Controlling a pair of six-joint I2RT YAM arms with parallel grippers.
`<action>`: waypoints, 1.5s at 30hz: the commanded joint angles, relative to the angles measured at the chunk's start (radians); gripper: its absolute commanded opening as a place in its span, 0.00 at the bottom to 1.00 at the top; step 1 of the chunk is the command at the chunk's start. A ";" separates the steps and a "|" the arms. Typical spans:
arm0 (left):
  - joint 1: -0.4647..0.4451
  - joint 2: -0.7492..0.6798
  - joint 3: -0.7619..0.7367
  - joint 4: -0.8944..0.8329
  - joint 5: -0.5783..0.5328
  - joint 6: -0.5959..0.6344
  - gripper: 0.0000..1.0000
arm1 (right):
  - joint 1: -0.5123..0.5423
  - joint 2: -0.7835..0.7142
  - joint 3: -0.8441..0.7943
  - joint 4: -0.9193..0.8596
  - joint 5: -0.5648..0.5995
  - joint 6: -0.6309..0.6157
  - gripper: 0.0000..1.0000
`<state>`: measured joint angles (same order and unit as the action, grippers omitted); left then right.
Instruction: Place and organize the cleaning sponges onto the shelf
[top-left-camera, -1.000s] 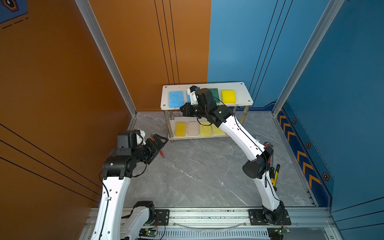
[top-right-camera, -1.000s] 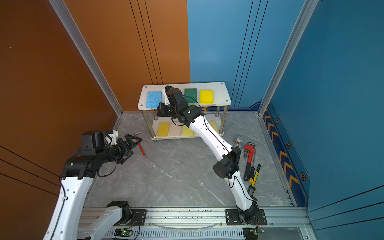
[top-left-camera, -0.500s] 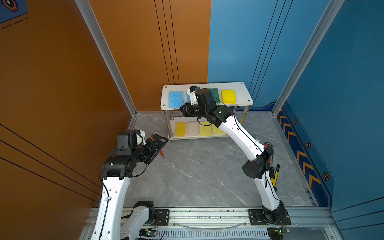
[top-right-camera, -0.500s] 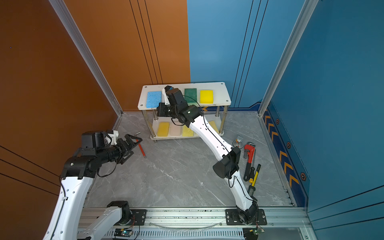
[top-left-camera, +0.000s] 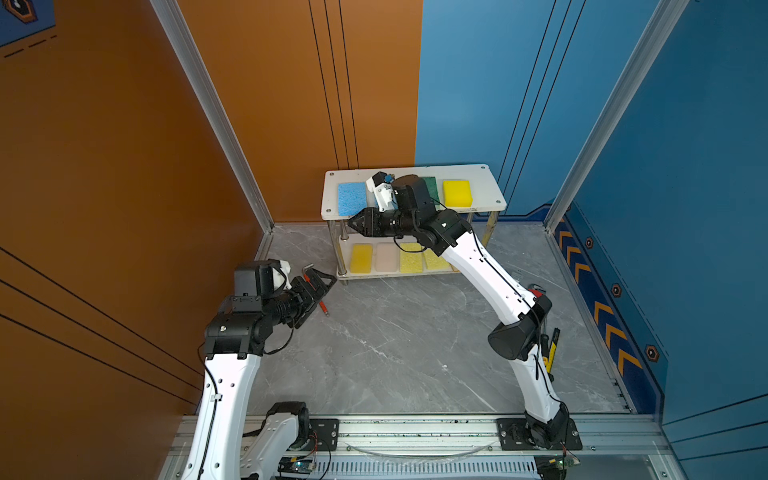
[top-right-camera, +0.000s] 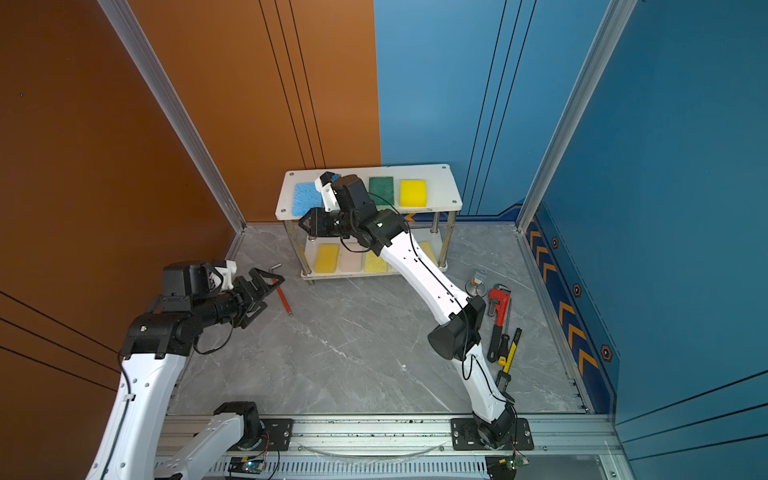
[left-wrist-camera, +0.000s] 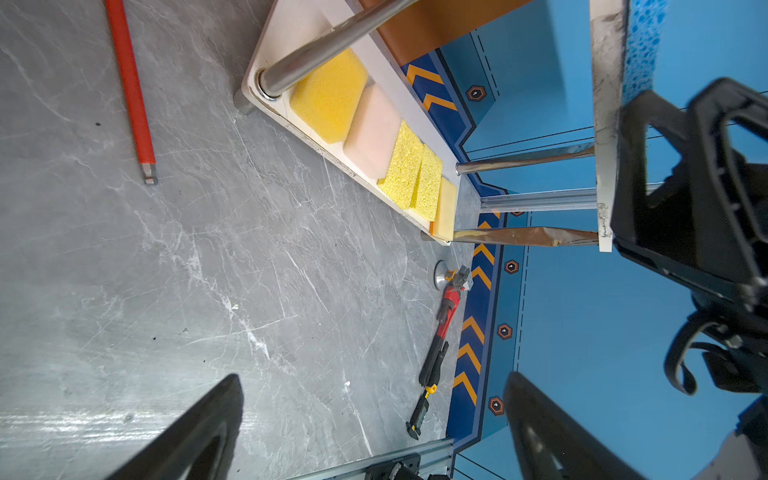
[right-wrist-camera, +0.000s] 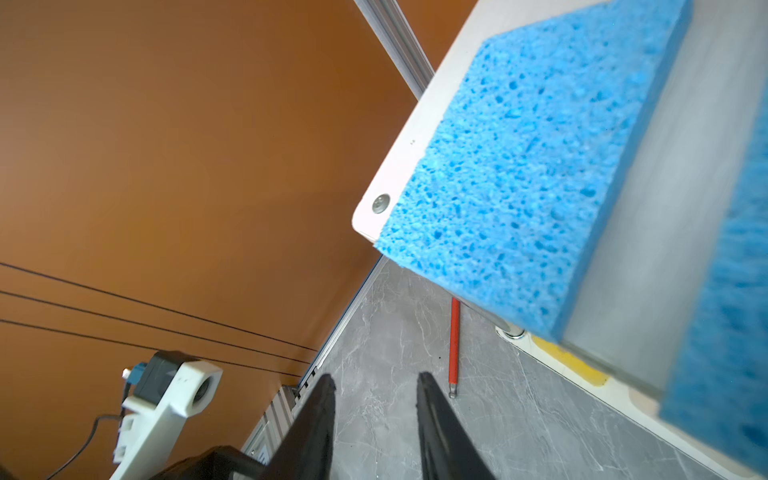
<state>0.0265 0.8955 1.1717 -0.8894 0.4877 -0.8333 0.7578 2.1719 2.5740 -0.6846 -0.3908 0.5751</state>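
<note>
White shelf (top-left-camera: 490, 195) is carrying a porous blue sponge (top-left-camera: 351, 198) on the left, dark green sponge (top-right-camera: 381, 190) and bright yellow sponge (top-right-camera: 413, 193) on the right, red-handled hex key (top-right-camera: 282, 297) is lying on grey white-veined floor (top-left-camera: 395, 353)

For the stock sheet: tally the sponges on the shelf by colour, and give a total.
Blue sponges: 2
Dark green sponge: 1
Bright yellow sponges: 2
Pale yellow porous sponges: 2
Cream-pink sponge: 1
Tan sponge: 1
Total: 9, all on the shelf.
</note>
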 joint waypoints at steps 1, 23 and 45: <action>0.009 -0.008 0.038 -0.014 0.005 0.020 0.98 | -0.018 -0.137 -0.013 -0.020 -0.020 -0.025 0.42; 0.028 0.010 0.206 -0.011 -0.051 0.075 0.98 | -0.335 -0.531 -0.284 -0.018 -0.034 -0.020 1.00; 0.047 -0.039 0.214 0.099 -0.227 0.115 0.98 | -0.704 -0.840 -0.666 0.017 0.115 -0.057 1.00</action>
<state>0.0616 0.8684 1.3884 -0.8230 0.3054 -0.7471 0.0811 1.3613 1.9388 -0.6945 -0.3088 0.5385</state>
